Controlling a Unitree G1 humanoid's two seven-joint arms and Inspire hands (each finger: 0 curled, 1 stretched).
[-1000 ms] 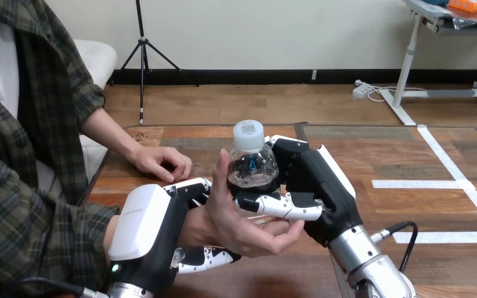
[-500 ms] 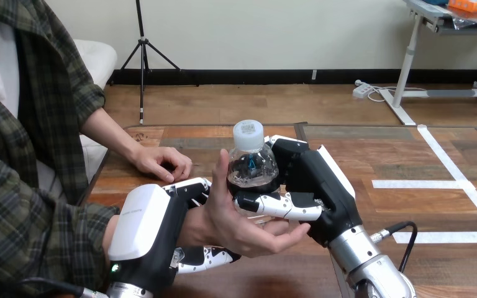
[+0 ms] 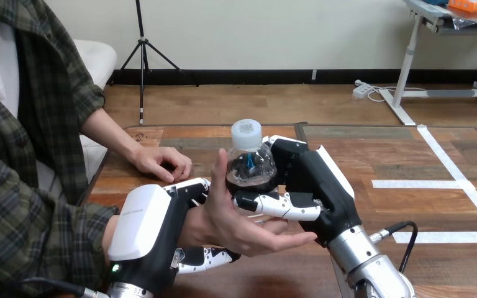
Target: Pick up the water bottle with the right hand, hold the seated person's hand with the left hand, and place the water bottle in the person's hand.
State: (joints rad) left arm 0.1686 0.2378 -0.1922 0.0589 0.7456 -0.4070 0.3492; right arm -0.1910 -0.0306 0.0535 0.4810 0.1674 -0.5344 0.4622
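Not much has changed since a second ago: the water bottle has nudged a hair to the left along with the right hand, and the person's fingers have stretched out a bit further under that hand. Otherwise it's the same pose. The right hand is wrapped around the bottle from the right side, fingers curled behind it and thumb lying across the front low down, so it's properly clamped on it. The bottle sits upright above the bench, white cap on top, clear shoulder, dark lower part. It's right over the person's open palm, which faces up with the thumb standing against the bottle's left side. Can't tell if the bottle's base actually touches the palm, since the robot's thumb is in the way. The left hand has its fingers over and its thumb under the person's wrist, closed around it. The person's other hand rests loosely curled on the bench further back, well apart from all that.
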